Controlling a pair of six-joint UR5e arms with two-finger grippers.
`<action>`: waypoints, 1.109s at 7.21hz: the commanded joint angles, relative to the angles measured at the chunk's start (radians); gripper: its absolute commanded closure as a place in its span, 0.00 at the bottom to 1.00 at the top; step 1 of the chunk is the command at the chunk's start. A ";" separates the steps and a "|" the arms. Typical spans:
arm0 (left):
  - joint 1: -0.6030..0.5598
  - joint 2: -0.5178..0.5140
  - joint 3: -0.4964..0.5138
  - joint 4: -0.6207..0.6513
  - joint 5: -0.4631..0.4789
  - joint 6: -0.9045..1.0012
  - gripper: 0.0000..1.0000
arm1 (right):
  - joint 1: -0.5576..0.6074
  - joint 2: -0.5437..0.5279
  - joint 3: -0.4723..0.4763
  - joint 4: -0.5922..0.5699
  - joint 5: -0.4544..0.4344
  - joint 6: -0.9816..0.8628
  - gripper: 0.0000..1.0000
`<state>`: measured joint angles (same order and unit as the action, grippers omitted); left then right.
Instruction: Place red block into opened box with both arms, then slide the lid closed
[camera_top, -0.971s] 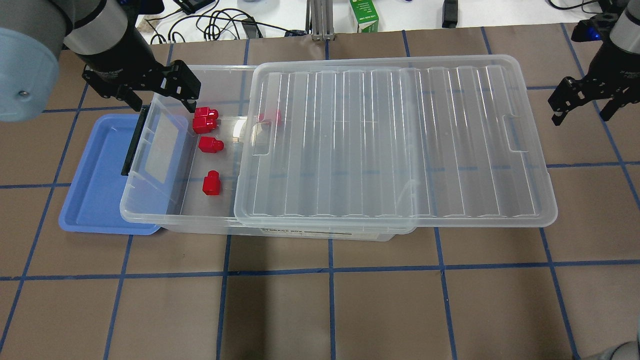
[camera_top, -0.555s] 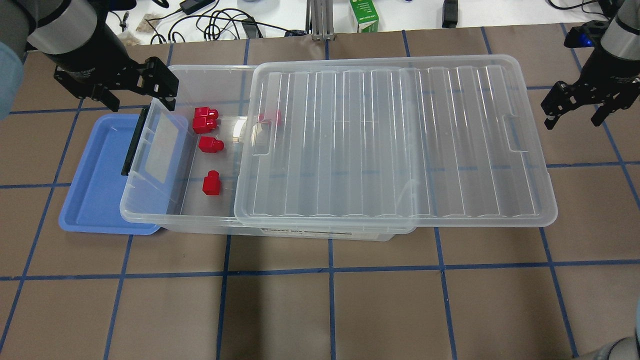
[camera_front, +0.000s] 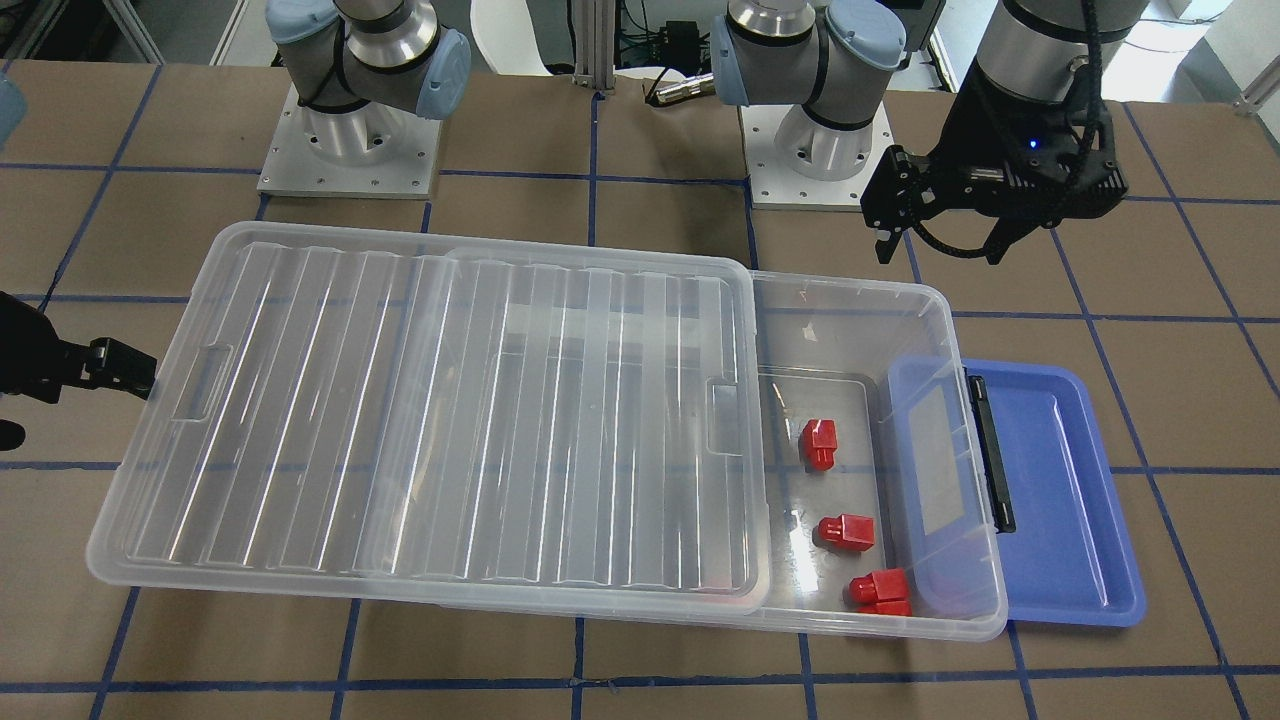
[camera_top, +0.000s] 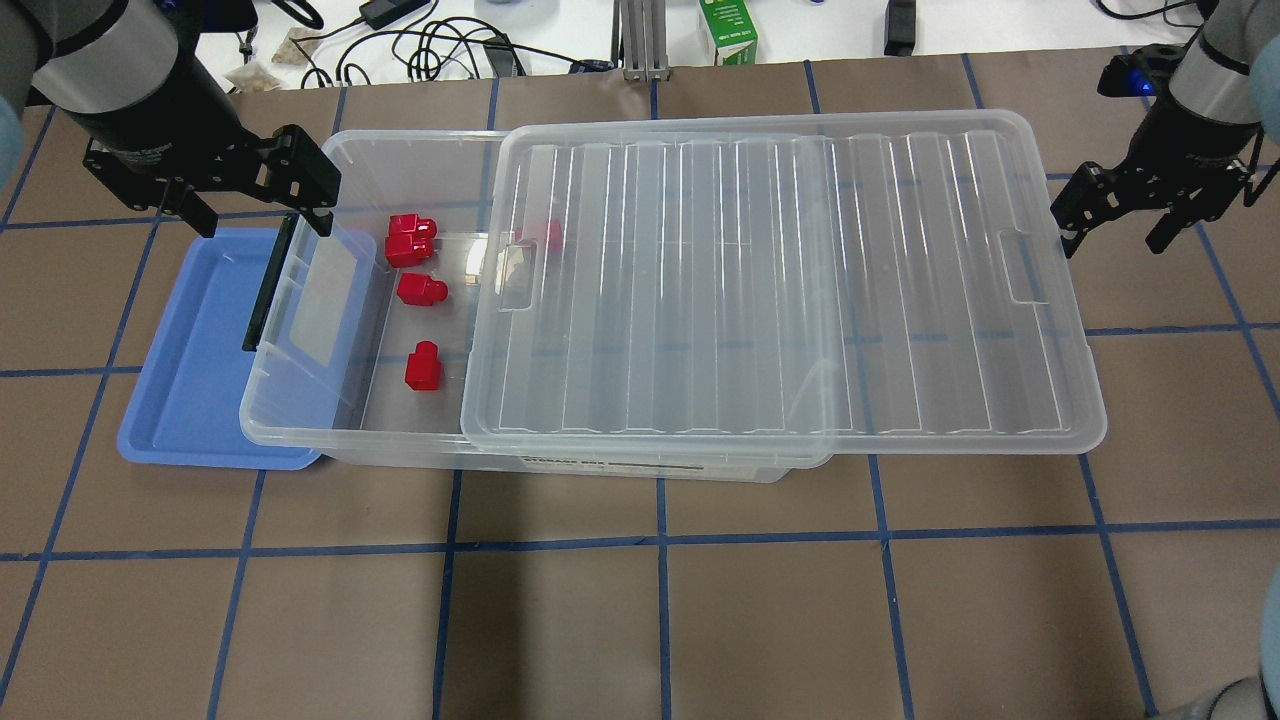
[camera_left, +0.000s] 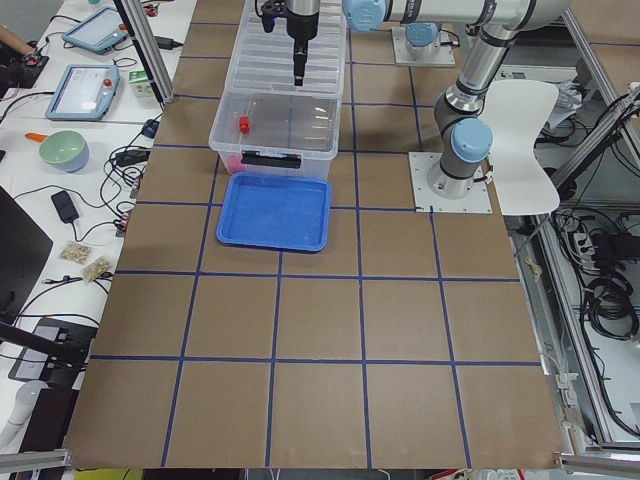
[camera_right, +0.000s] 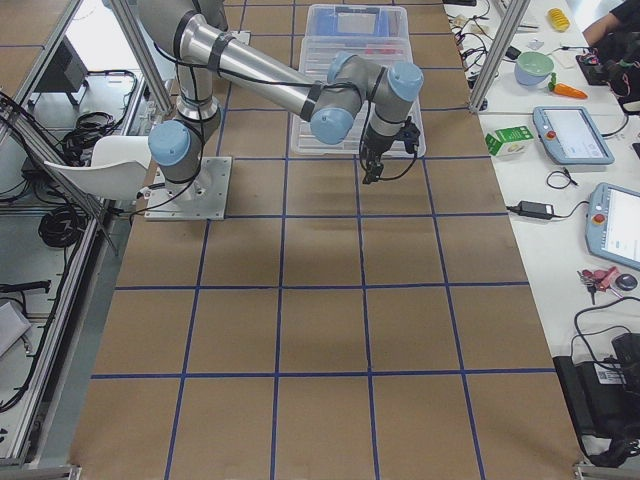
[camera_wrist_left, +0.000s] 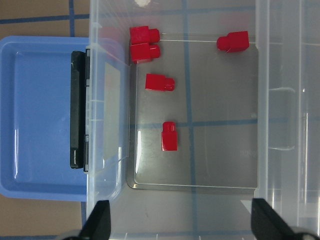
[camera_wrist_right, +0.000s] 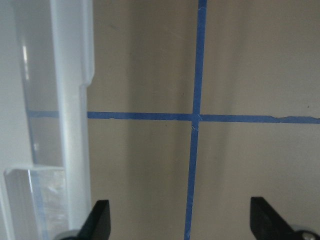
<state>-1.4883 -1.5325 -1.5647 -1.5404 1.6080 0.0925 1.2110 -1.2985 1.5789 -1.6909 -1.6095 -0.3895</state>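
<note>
The clear box lies across the table with the ribbed lid over most of it, its left end uncovered. Several red blocks rest on the box floor there, and one more shows through the lid. Which of them is the task's red block I cannot tell. My left gripper hangs open and empty above the box's back-left corner, looking down on the blocks. My right gripper is open, one finger close against the lid's right rim.
A blue tray sits under the box's left end, beside the black latch bar. A green carton and cables lie beyond the table's back edge. The arm bases stand in front of the box.
My left gripper has moved slightly leftwards. My right gripper has moved left to the lid's rim, and the lid has slid slightly left.
</note>
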 joint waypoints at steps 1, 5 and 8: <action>-0.003 -0.021 0.049 -0.036 0.001 -0.039 0.00 | 0.047 0.016 0.000 -0.025 0.000 0.062 0.00; -0.007 -0.017 0.038 -0.044 0.001 -0.037 0.00 | 0.146 0.021 -0.002 -0.029 0.000 0.203 0.00; -0.007 -0.018 0.038 -0.043 -0.003 -0.037 0.00 | 0.221 0.019 -0.002 -0.029 0.000 0.297 0.00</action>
<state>-1.4956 -1.5497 -1.5262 -1.5836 1.6058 0.0552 1.4009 -1.2781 1.5770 -1.7195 -1.6091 -0.1262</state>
